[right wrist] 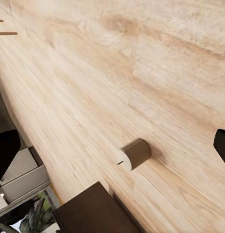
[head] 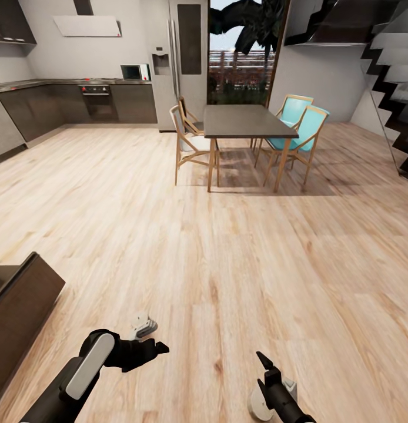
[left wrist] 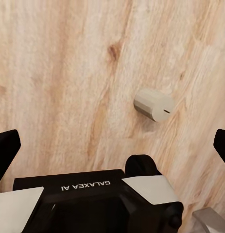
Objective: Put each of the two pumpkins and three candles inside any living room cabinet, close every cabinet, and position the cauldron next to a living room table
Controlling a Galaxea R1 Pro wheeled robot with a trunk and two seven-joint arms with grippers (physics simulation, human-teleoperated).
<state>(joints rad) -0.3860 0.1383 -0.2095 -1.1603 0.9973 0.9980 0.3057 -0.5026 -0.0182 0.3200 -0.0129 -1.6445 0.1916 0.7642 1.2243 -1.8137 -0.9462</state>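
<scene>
Both empty: left gripper (left wrist: 112, 145) open, right gripper (right wrist: 112, 145) open, held low over plank floor (head: 227, 252). Short cream cylindrical candle (left wrist: 153, 104) stands upright below, likely next pick; dark-brown cabinet (head: 22, 305) open nearby.

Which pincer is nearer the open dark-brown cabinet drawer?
Left. The left pincer hangs just beside the cabinet drawer over the floor; the right pincer is farther off, across the floor.

Head view: set high, aimed forward and down over the wood floor (head: 227, 264) toward the dining table (head: 248, 120), seen from afar.
Left wrist view: held close above that floor (left wrist: 68, 73).
Right wrist view: angled obliquely across it (right wrist: 156, 58).
Shared: the floor.
</scene>
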